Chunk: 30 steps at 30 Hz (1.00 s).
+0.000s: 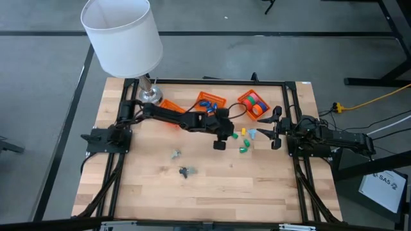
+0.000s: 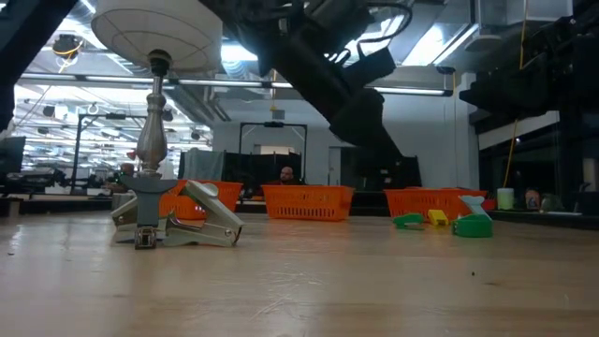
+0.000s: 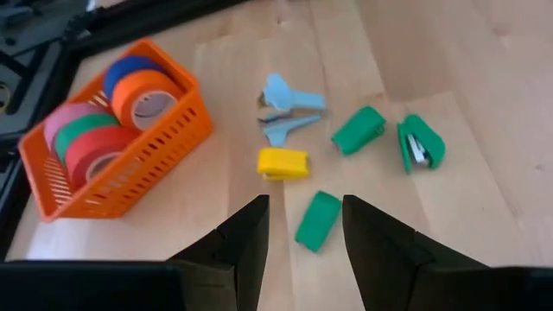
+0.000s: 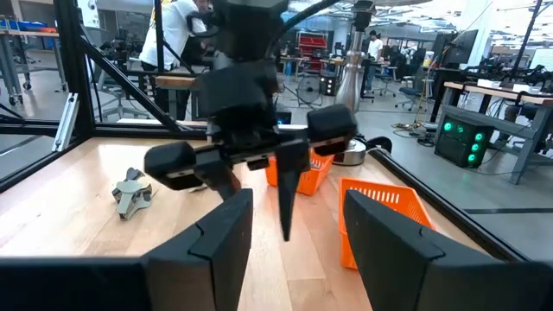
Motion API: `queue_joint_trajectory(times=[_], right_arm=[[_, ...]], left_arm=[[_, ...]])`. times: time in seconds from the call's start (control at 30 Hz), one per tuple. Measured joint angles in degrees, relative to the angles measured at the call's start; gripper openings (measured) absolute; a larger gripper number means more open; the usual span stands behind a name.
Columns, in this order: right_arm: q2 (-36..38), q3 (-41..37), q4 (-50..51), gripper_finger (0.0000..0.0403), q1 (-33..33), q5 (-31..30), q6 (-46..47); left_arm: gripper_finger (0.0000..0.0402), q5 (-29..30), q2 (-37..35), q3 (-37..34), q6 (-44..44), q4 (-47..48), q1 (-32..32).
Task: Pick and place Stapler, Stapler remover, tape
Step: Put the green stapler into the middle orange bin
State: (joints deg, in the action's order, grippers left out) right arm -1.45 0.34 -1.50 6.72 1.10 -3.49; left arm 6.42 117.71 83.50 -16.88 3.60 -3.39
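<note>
Your left claw [image 3: 304, 226] hangs partly open right over a small green stapler [image 3: 318, 220]. The stapler's long side points away between the fingers, so you drop straight down. It looks like smooth, hard plastic. Farther off, tape [image 3: 143, 93] rolls fill the orange basket [image 3: 164, 151]. Your right claw [image 4: 289, 233] waits open.
</note>
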Motion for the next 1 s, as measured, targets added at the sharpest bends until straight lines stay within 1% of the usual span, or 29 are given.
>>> queue_joint_trajectory(times=[0.1, 0.23, 0.43, 0.7, 0.9, 1.0], right_arm=[[0.0, 0.01, -0.01, 0.0188, 0.0, -0.02, 0.0], [0.0, 0.02, -0.02, 0.0188, 0.0, -0.02, 0.0], [0.0, 0.01, 0.0, 0.0188, 0.02, -0.01, -0.02], [0.02, 0.0, -0.01, 0.0188, 0.01, -0.02, -0.02], [0.0, 0.01, -0.01, 0.0188, 0.02, -0.02, -0.02], [0.0, 0.02, 0.0, 0.0188, 0.02, 0.0, -0.02]], left_arm=[[0.0143, -1.22, 0.53, 0.09, -0.02, -0.41, -1.09], [0.0143, -4.39, 2.77, 0.06, 0.03, -1.6, -2.09], [0.0143, -4.49, 5.75, 0.02, -2.34, -4.85, -1.96], [0.0143, -4.68, 6.1, 0.02, -4.8, -6.34, -2.0], [0.0143, -7.9, 6.1, 0.02, -5.72, -6.52, -1.99], [0.0143, -8.01, 6.1, 0.02, -6.84, -6.97, -1.97]])
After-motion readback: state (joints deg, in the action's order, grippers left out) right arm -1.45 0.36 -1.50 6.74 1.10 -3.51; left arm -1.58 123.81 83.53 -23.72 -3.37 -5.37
